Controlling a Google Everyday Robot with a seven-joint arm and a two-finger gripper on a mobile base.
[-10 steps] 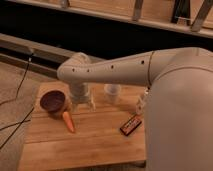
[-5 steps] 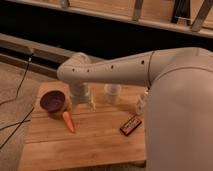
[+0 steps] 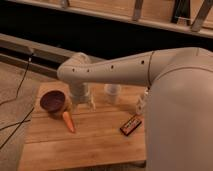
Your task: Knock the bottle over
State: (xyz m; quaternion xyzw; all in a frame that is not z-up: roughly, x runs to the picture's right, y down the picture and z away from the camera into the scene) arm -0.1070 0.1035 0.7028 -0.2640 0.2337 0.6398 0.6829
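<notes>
The bottle is small, clear and whitish. It stands upright at the right side of the wooden table, partly hidden behind my big white arm. My gripper points down at the table's back left, between a dark bowl and a white cup, well to the left of the bottle. It holds nothing that I can see.
A dark maroon bowl sits at the left, and an orange carrot lies in front of it. A wide-mouthed white cup stands between the gripper and the bottle. A snack bar lies front right. A dark ledge runs behind the table.
</notes>
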